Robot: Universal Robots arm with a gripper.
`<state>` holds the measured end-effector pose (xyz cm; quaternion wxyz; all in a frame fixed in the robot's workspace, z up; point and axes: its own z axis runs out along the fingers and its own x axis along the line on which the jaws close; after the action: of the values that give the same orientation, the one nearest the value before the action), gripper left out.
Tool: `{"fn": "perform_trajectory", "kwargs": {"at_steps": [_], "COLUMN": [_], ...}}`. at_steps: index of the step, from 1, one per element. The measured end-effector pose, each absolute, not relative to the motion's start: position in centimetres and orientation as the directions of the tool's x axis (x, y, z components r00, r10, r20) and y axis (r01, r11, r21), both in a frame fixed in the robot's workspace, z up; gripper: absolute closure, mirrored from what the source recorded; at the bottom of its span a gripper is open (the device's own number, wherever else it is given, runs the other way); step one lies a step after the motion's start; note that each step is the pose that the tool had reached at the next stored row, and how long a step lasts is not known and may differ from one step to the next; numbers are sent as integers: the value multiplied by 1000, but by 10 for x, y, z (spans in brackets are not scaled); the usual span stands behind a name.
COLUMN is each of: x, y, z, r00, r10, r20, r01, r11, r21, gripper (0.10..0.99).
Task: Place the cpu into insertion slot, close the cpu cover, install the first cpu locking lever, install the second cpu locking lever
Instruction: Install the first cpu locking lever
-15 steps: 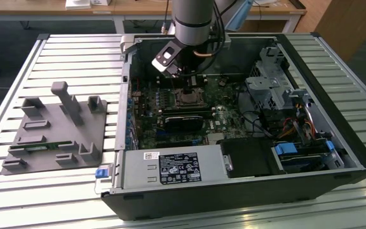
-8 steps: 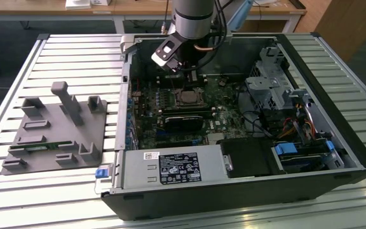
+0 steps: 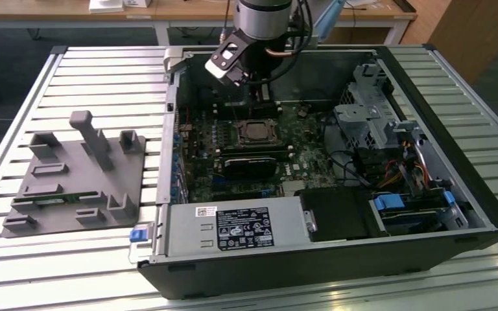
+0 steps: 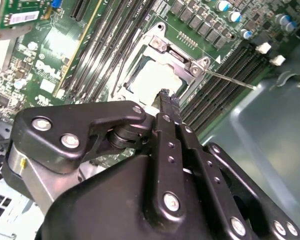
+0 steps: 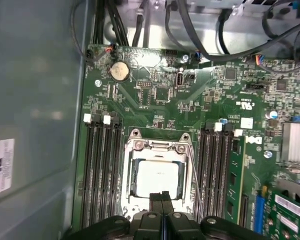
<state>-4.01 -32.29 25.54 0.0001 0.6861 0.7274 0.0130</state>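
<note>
The cpu (image 5: 155, 176) (image 4: 151, 80), a flat square with a pale metal top, lies in the insertion slot (image 3: 253, 132). The cpu cover (image 5: 131, 170) (image 4: 159, 44) lies flat around it as a silver frame. A thin locking lever (image 4: 230, 80) (image 5: 196, 175) runs out from one corner of the socket across the memory slots. My gripper (image 5: 162, 196) (image 4: 167, 97) (image 3: 260, 103) is shut with nothing between its black fingers. It hovers just above the socket's edge, inside the far part of the open computer case.
Long black memory slots (image 5: 100, 170) flank the socket. A black card (image 3: 249, 166) lies just nearer than it. The power supply (image 3: 231, 227) and drive cage (image 3: 372, 116) with cables fill the case. A grey fixture plate (image 3: 76, 175) stands at the exterior view's left.
</note>
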Motion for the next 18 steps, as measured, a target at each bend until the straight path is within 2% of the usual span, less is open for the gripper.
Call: {"fn": "perform_trajectory", "kwargs": {"at_steps": [8,18], "x": [-40,-40], "y": [-323,-323], "z": [265,265], "r00": [-68,-243], "r10": [998,970], "r20": [17,17], "r01": [998,970], "r11": [67,242], "r21": [19,19], "gripper": [980,980]}}
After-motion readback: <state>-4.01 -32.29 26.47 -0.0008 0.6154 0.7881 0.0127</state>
